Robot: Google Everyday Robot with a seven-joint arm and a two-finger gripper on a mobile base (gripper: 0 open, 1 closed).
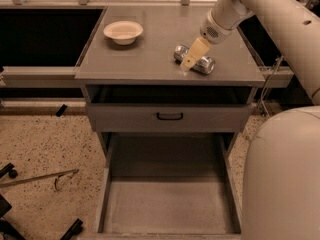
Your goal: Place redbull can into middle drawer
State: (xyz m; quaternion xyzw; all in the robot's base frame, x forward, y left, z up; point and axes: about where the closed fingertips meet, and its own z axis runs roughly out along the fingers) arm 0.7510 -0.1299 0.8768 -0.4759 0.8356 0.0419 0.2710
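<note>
- Camera view: a grey cabinet stands on a speckled floor; its tabletop (160,39) carries a cream bowl (123,32).
- The can (207,65) lies on its side, to the right of the bowl and nearer the front edge.
- The gripper (186,67) is down at the can, right of the bowl; whether it grips the can cannot be told.
- The drawer (167,204) is pulled out well below the bowl, its floor bare.
- Step in hand, likely: securing the can. Next, a firm hold, a lift, then a carry forward and down into the drawer.
</note>
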